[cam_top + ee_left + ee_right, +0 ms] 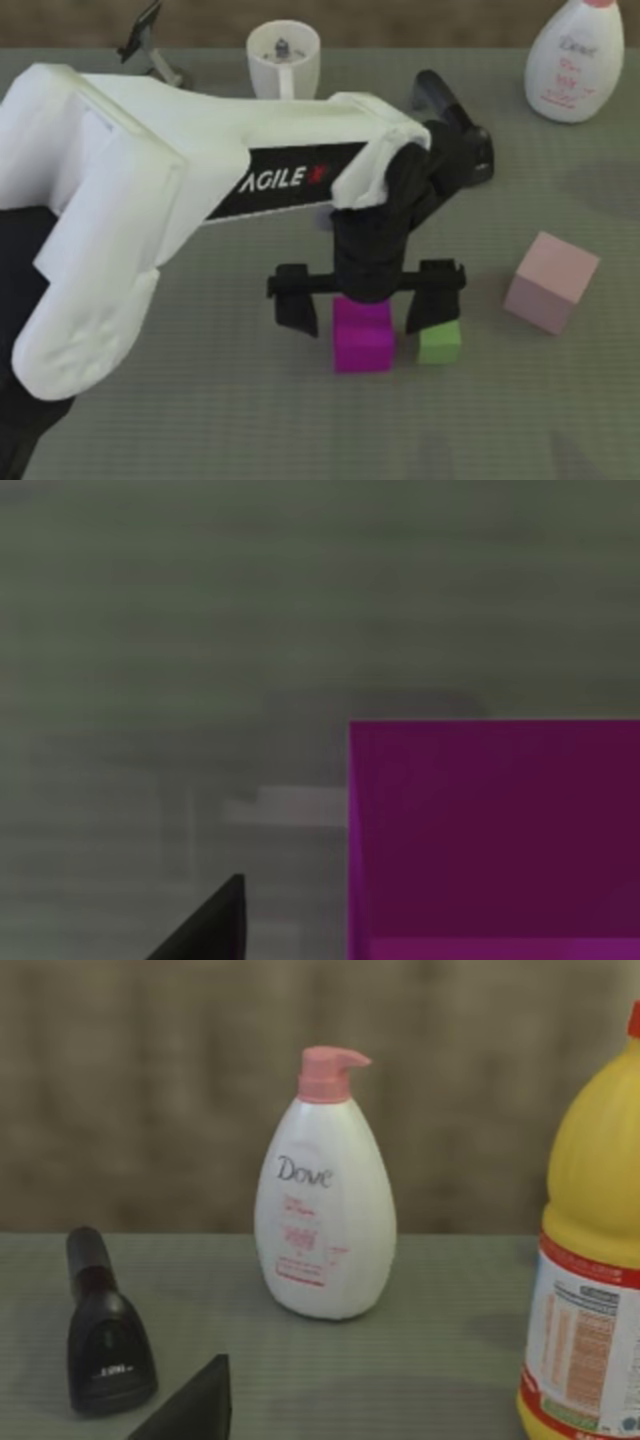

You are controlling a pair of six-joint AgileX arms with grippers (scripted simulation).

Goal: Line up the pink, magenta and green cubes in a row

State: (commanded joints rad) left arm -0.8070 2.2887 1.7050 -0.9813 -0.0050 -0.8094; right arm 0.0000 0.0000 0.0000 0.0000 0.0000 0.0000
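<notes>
The magenta cube (363, 337) rests on the table near the middle, with the small green cube (440, 342) just to its right and a narrow gap between them. Farther right and a little back lies the pale pink cube (551, 282), turned at an angle. My left gripper (362, 296) hangs open over the magenta cube, one finger on each side and neither touching it. Its right-hand finger (432, 290) stands close to the green cube's back edge. The magenta cube (495, 830) fills much of the left wrist view. My right arm is outside the top view; a single dark fingertip (200, 1405) shows in its wrist view.
A white mug (283, 57) stands at the back centre. A black scanner (455, 130) lies behind my left wrist, and a Dove bottle (575, 57) is at the back right. A yellow bottle (590, 1260) stands close to my right wrist camera.
</notes>
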